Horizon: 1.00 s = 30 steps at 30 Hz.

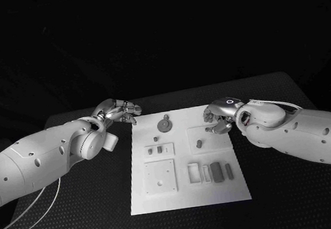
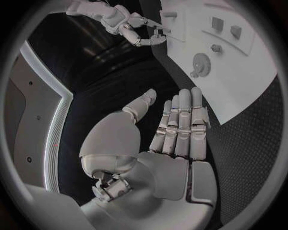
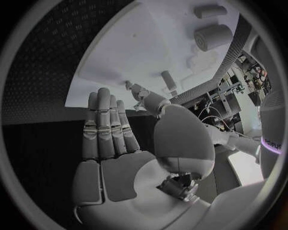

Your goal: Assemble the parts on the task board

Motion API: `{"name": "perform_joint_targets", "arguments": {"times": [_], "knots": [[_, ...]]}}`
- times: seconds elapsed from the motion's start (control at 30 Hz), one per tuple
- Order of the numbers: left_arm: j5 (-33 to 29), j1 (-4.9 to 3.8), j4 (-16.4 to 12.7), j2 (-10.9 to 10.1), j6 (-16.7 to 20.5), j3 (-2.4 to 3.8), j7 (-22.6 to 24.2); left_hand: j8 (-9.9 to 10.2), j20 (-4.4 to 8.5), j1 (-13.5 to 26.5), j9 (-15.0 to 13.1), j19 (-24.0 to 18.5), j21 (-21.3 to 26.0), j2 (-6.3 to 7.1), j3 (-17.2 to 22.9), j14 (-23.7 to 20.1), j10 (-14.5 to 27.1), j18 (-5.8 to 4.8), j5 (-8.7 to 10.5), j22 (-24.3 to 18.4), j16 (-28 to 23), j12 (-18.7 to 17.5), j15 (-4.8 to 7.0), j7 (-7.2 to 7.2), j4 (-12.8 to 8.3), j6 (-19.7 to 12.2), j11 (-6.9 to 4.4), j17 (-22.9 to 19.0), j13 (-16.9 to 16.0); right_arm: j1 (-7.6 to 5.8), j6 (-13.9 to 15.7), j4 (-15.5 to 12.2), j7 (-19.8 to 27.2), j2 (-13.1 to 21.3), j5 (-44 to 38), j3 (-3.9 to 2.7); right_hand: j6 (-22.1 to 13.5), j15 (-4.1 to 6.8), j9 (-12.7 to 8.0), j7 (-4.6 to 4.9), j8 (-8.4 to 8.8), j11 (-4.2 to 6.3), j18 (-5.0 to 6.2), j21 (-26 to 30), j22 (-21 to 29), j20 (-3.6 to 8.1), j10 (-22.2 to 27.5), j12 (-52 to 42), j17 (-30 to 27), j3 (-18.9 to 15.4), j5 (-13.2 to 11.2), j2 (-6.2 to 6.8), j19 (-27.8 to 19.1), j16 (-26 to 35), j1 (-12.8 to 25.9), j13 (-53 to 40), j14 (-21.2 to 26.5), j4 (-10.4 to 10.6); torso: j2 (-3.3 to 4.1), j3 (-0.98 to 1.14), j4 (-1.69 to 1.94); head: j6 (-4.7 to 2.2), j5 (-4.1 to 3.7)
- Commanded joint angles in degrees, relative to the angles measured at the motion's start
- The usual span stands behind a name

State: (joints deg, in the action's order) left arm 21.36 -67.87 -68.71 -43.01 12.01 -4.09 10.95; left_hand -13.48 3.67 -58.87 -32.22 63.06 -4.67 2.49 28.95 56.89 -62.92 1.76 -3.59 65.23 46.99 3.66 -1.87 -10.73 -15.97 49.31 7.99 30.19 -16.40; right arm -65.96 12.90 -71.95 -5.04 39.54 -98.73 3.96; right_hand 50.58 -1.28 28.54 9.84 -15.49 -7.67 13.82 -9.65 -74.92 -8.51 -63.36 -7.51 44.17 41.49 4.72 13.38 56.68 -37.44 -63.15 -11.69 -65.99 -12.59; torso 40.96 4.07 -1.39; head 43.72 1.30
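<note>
The task board (image 1: 185, 162) lay flat in the middle of the black table (image 1: 80, 213), with its long side running away from the robot. The parts sat on it in little groups. A round part like a gear (image 1: 164, 125) lay near the far end, with a small stem (image 1: 165, 116) pointing away from the robot. Two small blocks (image 1: 155, 149) sat just behind a square plate (image 1: 161, 176). On the other side, two frames (image 1: 194, 172) and two bars (image 1: 217, 171) lay side by side, all with their long sides pointing away from the robot, like pencils in a row. A small peg (image 1: 199, 143) lay on a raised pad nearer the far end. None of the parts looked put together yet, so I think the job had hardly begun.

The left hand (image 1: 117, 113) hung over the table just beside the far left corner of the board. Its fingers (image 2: 180, 124) were straight and flat, and it had nothing in it. The right hand (image 1: 219, 117) hung over the far right edge of the board. In the right wrist view its fingers (image 3: 105, 124) were also straight and together, with nothing in them.

I think both hands waited at the sides so the board stayed easy to see and each hand could reach the parts on its own side.
</note>
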Motion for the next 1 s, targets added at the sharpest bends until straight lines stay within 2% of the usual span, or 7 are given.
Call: {"name": "perform_joint_targets", "arguments": {"times": [0.03,0.17,0.3,0.4,0.47,0.8,1.0], "knots": [[-0.35,-0.07,-0.07,0.08,-0.81,0.04,0.3,0.17,0.09,0.48,0.06,0.3,0.26,0.13,-0.27,0.24,0.42,0.85,0.16,-0.08,-0.21,0.06,-0.09,0.0,0.02,-0.44,0.07,0.08,0.09,0.23,-2.54,0.24,-0.66,-0.32,-1.02,0.12,-0.36,-0.03,-0.32,0.21,0.24,0.01,0.25,0.31,-1.39,-0.08,0.47,0.44,-0.08,-0.1,-0.2,0.73,-0.57,-0.23,-0.03,0.32,0.58,0.88,-0.01,0.1,0.01,0.08,0.06],[-0.35,-0.07,-0.06,0.14,-0.91,0.04,0.32,0.16,0.09,0.48,0.06,0.32,0.28,0.11,-0.27,0.24,0.46,0.86,0.16,-0.09,-0.23,0.06,-0.1,0.0,0.03,-0.44,0.09,0.1,0.11,0.5,-2.84,0.42,-0.48,-0.63,-1.09,0.33,-0.47,-0.17,-0.63,0.31,0.33,-0.08,0.28,0.26,-1.4,-0.16,0.6,0.71,-0.14,-0.25,-0.21,1.21,-0.8,-0.44,-0.09,0.67,0.86,1.83,-0.03,0.1,0.03,0.17,0.01],[-0.35,-0.07,-0.02,0.18,-0.9,0.04,0.31,0.15,0.08,0.48,0.06,0.32,0.29,0.1,-0.27,0.25,0.5,0.86,0.16,-0.09,-0.25,0.05,-0.1,0.0,0.04,-0.43,0.1,0.11,0.13,0.76,-1.28,0.79,0.09,-1.06,-0.94,0.67,0.76,0.17,-0.64,-0.19,-0.35,0.24,0.46,-0.07,-1.43,-0.16,-0.51,0.31,-0.15,-0.36,-0.23,0.55,-0.59,-0.98,-0.83,0.73,0.61,2.37,-0.02,0.05,0.05,0.18,-0.03],[-0.35,-0.07,0.02,0.23,-0.9,0.04,0.32,0.15,0.08,0.48,0.06,0.33,0.3,0.1,-0.28,0.25,0.52,0.86,0.16,-0.1,-0.25,0.05,-0.11,0.0,0.04,-0.43,0.1,0.12,0.13,0.96,0.22,0.72,0.57,-1.26,-0.86,0.68,2.16,0.73,-0.48,-0.79,-1.15,0.83,0.77,-0.66,-1.44,-0.09,-2.1,-0.35,-0.13,-0.6,-0.24,-0.65,0.19,-1.68,-1.68,0.61,-0.22,2.14,0.0,0.06,0.06,0.21,-0.02],[-0.35,-0.07,0.03,0.27,-0.98,0.04,0.32,0.15,0.08,0.48,0.06,0.33,0.3,0.1,-0.28,0.26,0.53,0.87,0.16,-0.1,-0.26,0.06,-0.11,0.0,0.04,-0.43,0.1,0.13,0.14,1.05,1.05,0.76,0.75,-1.53,-0.87,0.68,3.46,1.28,-0.26,-1.38,-1.86,1.45,1.1,-1.25,-1.42,-0.02,-3.66,-0.97,-0.16,-0.83,-0.23,-2.14,1.04,-2.29,-2.41,0.43,-1.11,1.46,0.0,0.08,0.1,0.29,-0.03],[-0.35,-0.07,0.05,0.24,-0.99,0.04,0.3,0.15,0.06,0.49,0.06,0.35,0.33,0.07,-0.3,0.27,0.59,0.88,0.16,-0.12,-0.28,0.06,-0.12,0.0,0.06,-0.44,0.12,0.16,0.17,1.6,0.18,1.79,-0.61,-1.91,-3.61,0.74,7.57,2.81,0.83,-3.04,-3.96,3.22,1.18,-2.42,-1.35,0.56,-8.38,-2.83,-0.42,-0.68,-0.16,-7.66,2.93,-3.59,-4.16,-0.84,-3.09,-2.48,0.0,-0.03,0.11,0.39,-0.06],[-0.35,-0.07,0.05,0.2,-1.01,0.04,0.21,0.15,0.06,0.48,0.06,0.36,0.35,0.09,-0.3,0.28,0.63,0.89,0.16,-0.13,-0.3,0.06,-0.13,-0.01,0.05,-0.46,0.13,0.18,0.19,1.8,-0.1,2.23,-0.81,-2.24,-3.98,0.82,8.21,3.14,1.19,-3.32,-4.26,3.57,1.18,-2.7,-1.3,0.81,-9.16,-3.06,-0.47,-0.53,-0.12,-8.34,3.56,-3.94,-4.11,-1.25,-3.62,-3.48,0.0,0.05,0.04,0.49,0.05]]}}
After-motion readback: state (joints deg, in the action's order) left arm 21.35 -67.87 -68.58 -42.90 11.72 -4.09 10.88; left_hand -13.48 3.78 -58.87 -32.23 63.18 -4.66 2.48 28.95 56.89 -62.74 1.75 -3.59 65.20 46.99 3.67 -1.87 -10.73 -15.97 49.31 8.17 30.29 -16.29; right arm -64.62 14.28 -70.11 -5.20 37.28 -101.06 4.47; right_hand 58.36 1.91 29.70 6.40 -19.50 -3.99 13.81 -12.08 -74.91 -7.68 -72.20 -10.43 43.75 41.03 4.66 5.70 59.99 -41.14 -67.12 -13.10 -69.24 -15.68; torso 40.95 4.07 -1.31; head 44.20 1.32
